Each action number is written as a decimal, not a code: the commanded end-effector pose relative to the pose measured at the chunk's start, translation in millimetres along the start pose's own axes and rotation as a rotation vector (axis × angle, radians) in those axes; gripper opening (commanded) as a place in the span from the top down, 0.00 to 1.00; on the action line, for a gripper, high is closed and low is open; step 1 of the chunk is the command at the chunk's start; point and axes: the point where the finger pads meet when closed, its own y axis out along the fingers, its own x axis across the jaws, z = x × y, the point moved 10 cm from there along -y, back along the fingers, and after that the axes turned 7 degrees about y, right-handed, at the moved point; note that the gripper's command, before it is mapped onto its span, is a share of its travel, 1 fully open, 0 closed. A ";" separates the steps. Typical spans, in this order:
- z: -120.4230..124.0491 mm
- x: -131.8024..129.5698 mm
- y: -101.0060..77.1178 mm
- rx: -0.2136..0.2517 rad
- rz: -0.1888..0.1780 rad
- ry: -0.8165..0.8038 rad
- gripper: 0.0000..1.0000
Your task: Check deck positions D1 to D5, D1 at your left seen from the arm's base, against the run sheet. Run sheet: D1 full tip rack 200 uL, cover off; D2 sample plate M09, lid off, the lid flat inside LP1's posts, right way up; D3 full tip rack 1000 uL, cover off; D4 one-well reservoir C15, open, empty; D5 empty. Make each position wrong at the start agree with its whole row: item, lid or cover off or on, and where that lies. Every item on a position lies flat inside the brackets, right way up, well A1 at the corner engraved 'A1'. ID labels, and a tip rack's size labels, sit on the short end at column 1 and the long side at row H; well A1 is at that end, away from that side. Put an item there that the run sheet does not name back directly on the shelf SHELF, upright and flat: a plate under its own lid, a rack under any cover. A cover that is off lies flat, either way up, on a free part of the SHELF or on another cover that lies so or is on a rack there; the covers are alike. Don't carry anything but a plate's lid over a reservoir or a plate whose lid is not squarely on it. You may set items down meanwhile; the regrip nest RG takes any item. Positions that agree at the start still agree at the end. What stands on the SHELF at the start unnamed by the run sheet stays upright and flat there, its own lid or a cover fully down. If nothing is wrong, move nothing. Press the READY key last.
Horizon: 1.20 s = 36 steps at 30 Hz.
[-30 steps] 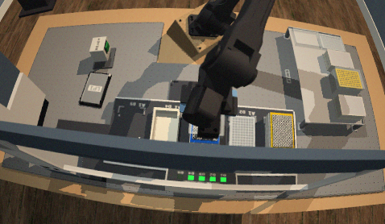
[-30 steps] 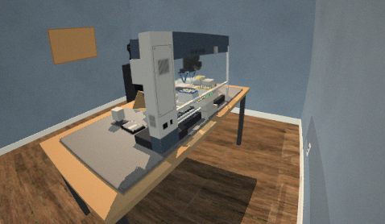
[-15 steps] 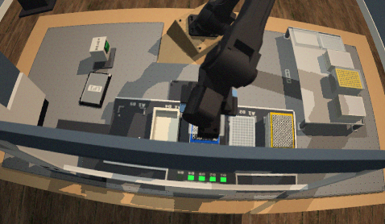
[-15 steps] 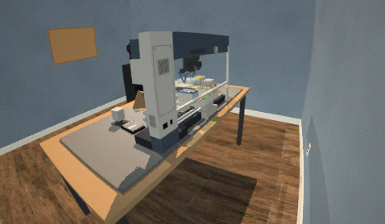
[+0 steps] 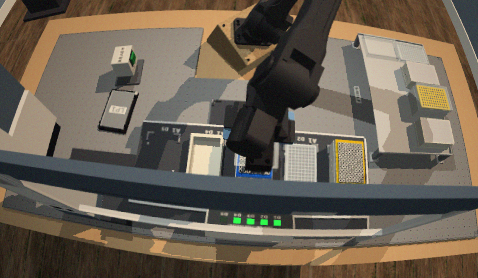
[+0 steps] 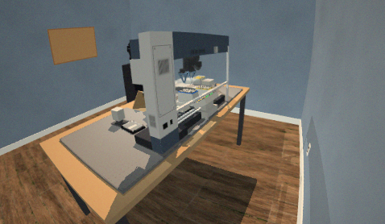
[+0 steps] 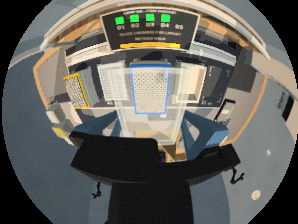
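Wrist view, item list:
- Tool (image 7: 152,137): dark body across lower frame, closed on a clear cover (image 7: 149,112).
- Blue-framed tip rack (image 7: 149,90): directly beneath the cover.
- Yellow-framed tip rack (image 7: 76,91): toward the left.
- Indicator panel (image 7: 150,27): at the worktop's far edge, four green lights lit.

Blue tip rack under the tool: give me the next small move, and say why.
Probably a short, straight lift. The tool is shut on what looks like the pale cover over the blue tip rack, which should stand uncovered. An unlidded plate sits right beside it, so rising first seems safer than moving sideways.
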 end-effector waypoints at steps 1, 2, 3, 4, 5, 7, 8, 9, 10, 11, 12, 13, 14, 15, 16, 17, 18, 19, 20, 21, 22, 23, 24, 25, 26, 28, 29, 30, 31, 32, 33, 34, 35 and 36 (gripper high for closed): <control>-12.3 6.5 -29.1 -0.065 0.008 -0.024 1.00; -12.3 6.5 -29.1 -0.065 0.008 -0.024 1.00; 7.5 -0.2 -13.2 -0.025 0.002 -0.005 1.00; 12.4 -0.8 -13.0 -0.025 0.002 -0.005 1.00; 17.4 -1.4 -12.7 -0.024 0.002 -0.005 1.00; 27.2 -2.7 -12.2 -0.024 0.002 -0.005 1.00; 32.1 -3.4 -12.0 -0.024 0.002 -0.005 1.00; 37.0 -4.0 -11.7 -0.023 0.002 -0.005 1.00; 41.9 -4.7 -11.5 -0.023 0.002 -0.004 1.00; 41.9 -4.7 -11.5 -0.023 0.002 -0.004 1.00; 41.9 -4.7 -11.5 -0.023 0.002 -0.004 1.00; 33.5 0.9 -30.3 -0.071 0.012 -0.028 1.00; 51.7 -6.0 -11.1 -0.022 0.002 -0.004 1.00; 56.6 -6.6 -10.8 -0.022 0.002 -0.004 1.00; 61.6 -7.2 -10.6 -0.022 0.002 -0.004 1.00; 66.5 -7.9 -10.4 -0.021 0.002 -0.004 1.00; 71.4 -8.6 -10.2 -0.021 0.002 -0.004 1.00; 76.3 -9.2 -10.0 -0.021 0.002 -0.004 1.00; 81.2 -9.9 -9.8 -0.020 0.002 -0.004 1.00; 86.1 -10.5 -9.6 -0.020 0.002 -0.004 1.00; 91.0 -11.2 -9.4 -0.020 0.002 -0.004 1.00; 96.0 -11.8 -9.2 -0.019 0.002 -0.004 1.00; 100.9 -12.5 -9.0 -0.019 0.002 -0.004 1.00; 105.8 -13.1 -8.8 -0.019 0.002 -0.004 1.00; 110.7 -13.7 -8.6 -0.019 0.002 -0.004 1.00; 115.6 -14.4 -8.5 -0.018 0.002 -0.004 1.00; 115.6 -14.4 -8.5 -0.018 0.002 -0.004 1.00; 107.9 -9.4 -27.4 -0.065 0.018 -0.029 1.00; 125.4 -15.7 -8.1 -0.018 0.002 -0.004 1.00; 130.3 -16.3 -7.9 -0.017 0.002 -0.004 1.00; 135.2 -16.9 -7.7 -0.017 0.002 -0.004 1.00; 140.1 -17.6 -7.6 -0.017 0.002 -0.004 1.00; 145.1 -18.2 -7.4 -0.016 0.002 -0.004 1.00; 150.0 -18.8 -7.2 -0.016 0.002 -0.004 1.00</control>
